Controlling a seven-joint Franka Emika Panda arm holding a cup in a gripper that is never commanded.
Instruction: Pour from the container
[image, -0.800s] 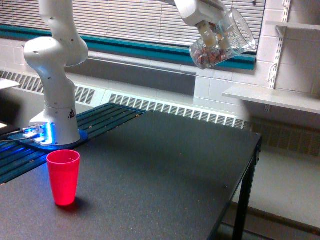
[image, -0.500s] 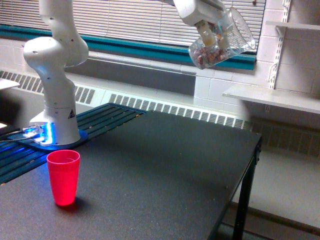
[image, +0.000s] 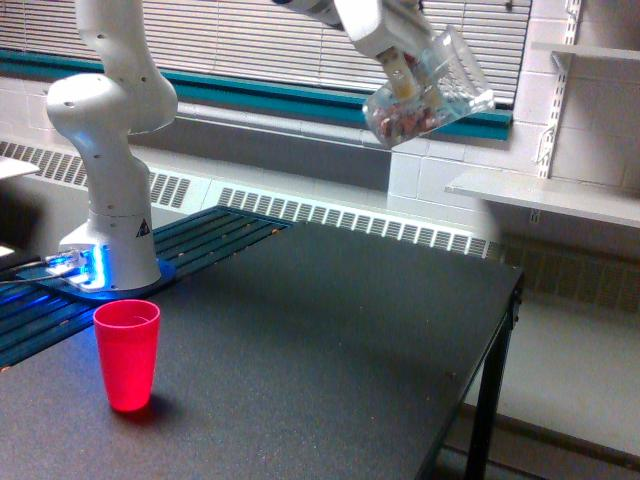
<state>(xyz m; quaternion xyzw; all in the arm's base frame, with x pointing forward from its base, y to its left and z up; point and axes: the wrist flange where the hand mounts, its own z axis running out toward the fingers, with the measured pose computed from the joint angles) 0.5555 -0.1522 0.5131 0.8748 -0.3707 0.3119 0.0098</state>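
Claw (image: 405, 72) grips your clear cup (image: 430, 88), tilted, reddish and pale bits heaped at its base. Red cup (image: 127, 354) stands upright on the table (image: 330, 350), far below the claw.

The arm reaches high — its tool (image: 405, 72) clamped tight, wrist tilted.

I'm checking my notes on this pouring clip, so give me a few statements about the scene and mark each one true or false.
1. The gripper holds the clear container high above the table. True.
2. The container is upright. False: it is tilted, rim toward the exterior view's right.
3. The red cup stands upright on the table. True.
4. The container is directly over the red cup. False: it is far toward the exterior view's right of it.
5. The container is empty. False: small reddish-brown and pale bits sit at its lower end.
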